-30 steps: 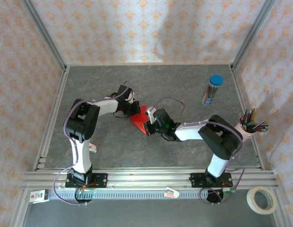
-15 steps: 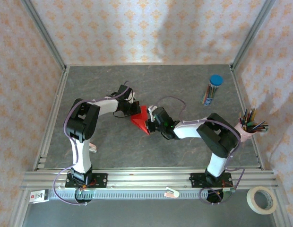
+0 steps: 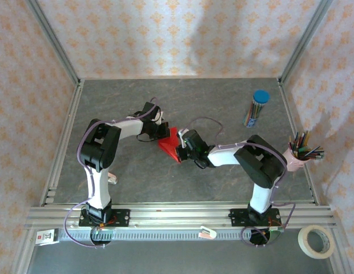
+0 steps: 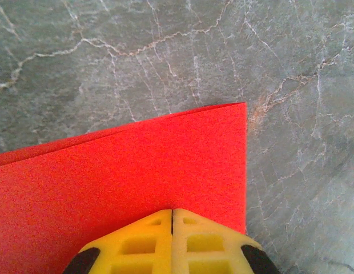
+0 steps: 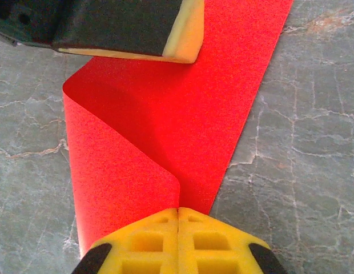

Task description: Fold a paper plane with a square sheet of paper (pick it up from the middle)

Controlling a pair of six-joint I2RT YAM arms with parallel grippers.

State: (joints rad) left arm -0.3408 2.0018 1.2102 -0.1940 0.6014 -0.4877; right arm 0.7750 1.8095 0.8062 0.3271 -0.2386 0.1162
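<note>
The left gripper has its yellow pads pressed together, resting on top of the square sheet of paper at lower centre of the left wrist view. A second layer of paper shows along the sheet's upper left border. The right gripper is likewise closed and pinches the sheet at lower centre of the right wrist view. There the paper curls over in a soft, uncreased bend toward the upper left. A dark finger with a cream pad rests on the sheet at the top of that view.

In the top view the sheet lies mid-frame on the grey marbled table, between the two grippers. A blue-capped tube of pencils sits well apart at upper right.
</note>
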